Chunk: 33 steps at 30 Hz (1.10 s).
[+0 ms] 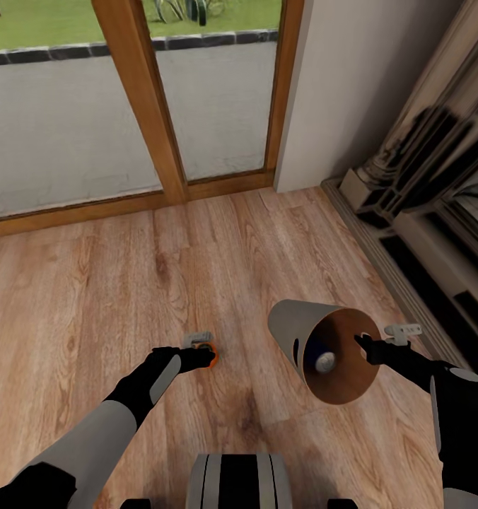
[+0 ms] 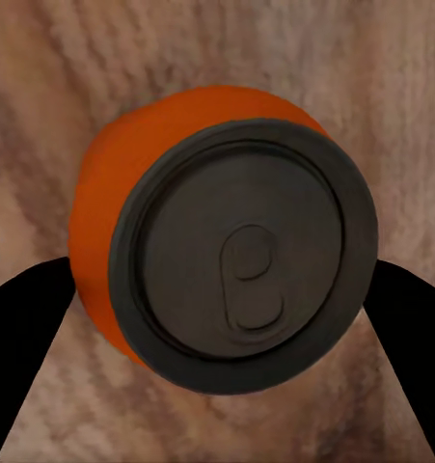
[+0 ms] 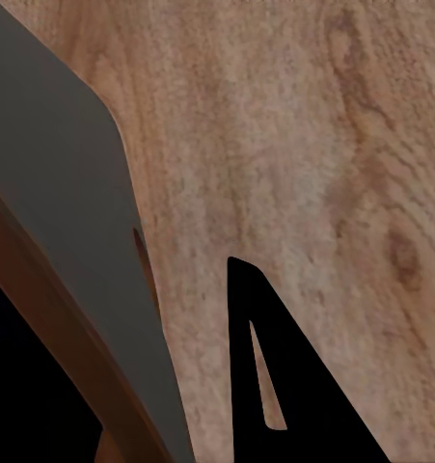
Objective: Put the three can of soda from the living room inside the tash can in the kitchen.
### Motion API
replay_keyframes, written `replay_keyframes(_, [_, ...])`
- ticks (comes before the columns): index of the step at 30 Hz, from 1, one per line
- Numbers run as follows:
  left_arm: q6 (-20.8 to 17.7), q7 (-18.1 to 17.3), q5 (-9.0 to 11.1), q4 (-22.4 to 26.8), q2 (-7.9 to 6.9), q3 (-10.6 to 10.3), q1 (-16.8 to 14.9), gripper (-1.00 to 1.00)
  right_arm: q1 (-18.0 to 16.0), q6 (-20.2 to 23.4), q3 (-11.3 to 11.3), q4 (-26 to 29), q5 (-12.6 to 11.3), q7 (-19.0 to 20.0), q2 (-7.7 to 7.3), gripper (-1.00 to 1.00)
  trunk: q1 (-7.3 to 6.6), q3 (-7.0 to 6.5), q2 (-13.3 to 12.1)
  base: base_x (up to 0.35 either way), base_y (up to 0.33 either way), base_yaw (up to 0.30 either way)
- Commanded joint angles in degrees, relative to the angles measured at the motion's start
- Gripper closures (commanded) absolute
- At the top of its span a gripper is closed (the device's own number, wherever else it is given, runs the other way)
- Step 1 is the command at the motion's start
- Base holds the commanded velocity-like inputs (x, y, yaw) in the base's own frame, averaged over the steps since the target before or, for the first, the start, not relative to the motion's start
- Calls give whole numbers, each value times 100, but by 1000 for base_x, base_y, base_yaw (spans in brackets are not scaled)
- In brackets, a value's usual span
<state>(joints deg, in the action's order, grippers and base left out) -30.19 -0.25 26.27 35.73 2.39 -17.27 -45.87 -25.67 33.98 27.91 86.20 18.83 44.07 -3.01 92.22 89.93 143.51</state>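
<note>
Gripping an orange soda can, the left hand reaches out over the wood plank floor, its dark fingers pressed against the can's two sides in the left wrist view, where the can's grey top with its pull tab faces the camera. To the right of that can, the grey trash can is held up off the floor, tilted so that its brown inside and open mouth face the robot. A dark blue soda can lies inside it, grey top showing. The right hand meets the trash can at the rim farthest from the orange can; one finger seems to lie inside the rim and the other outside, pinching the wall, though the right wrist view shows this only partly: one dark finger beside the grey wall. Beyond the orange can, a wood-framed glass door looks onto pavement and grass. Past the trash can stands a pale fireplace surround.
</note>
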Motion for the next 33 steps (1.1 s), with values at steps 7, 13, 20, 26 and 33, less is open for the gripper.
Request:
replay_keyframes(7, [-30,0,-21,-134,51,-8,-6,100,-1,48,3,11,-28,59,2,100,-19,-152,-8,0,0,0])
replay_keyframes(13, [-31,-1,-22,-169,88,-5,-9,100,0,51,-100,11,-28,58,2,100,-34,-285,-16,0,0,0])
replay_keyframes(20, [-40,-1,-25,-170,90,-6,-9,100,0,55,-109,11,-29,57,2,100,-53,-440,-25,0,0,0])
replay_keyframes(26, [-69,-9,-19,-154,88,-11,-9,100,0,56,-112,11,-33,64,2,100,-165,-552,-227,0,0,0])
replay_keyframes(33, [-272,-33,7,-81,79,-13,-9,100,0,113,-112,4,-39,84,2,100,-319,-678,-508,0,0,0])
